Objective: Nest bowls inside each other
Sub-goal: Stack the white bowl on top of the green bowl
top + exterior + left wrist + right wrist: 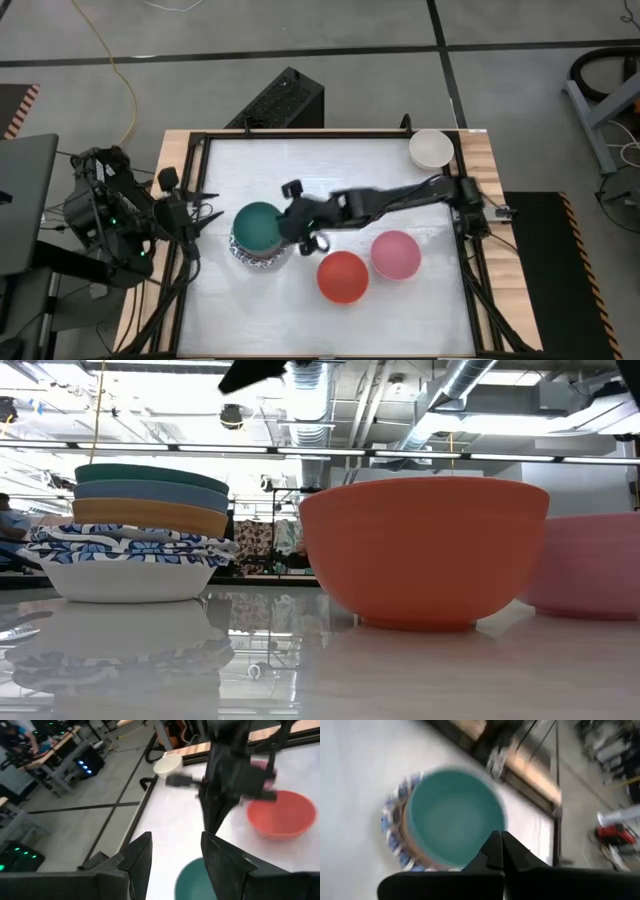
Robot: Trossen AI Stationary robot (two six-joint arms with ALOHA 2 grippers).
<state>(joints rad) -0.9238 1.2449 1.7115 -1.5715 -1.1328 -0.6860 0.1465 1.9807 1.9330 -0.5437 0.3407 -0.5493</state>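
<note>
A stack of nested bowls (258, 236) stands left of the table's middle: white bowls with blue patterns (125, 550) at the bottom, then an orange (150, 515) and a blue bowl, and a green bowl (452, 822) on top. A red-orange bowl (343, 276) and a pink bowl (395, 254) rest on their bases to its right. A cream bowl (431, 149) sits at the far right corner. My right gripper (501, 845) hovers shut over the stack's right rim, holding nothing. Left of the stack, my left gripper (175, 855) stays open and raised.
A black frame (330, 132) borders the white table top. The right arm (235, 770) reaches across the table's middle above the bowls. Bare table lies along the far side and the near left. Another workbench and a person show in the room beyond.
</note>
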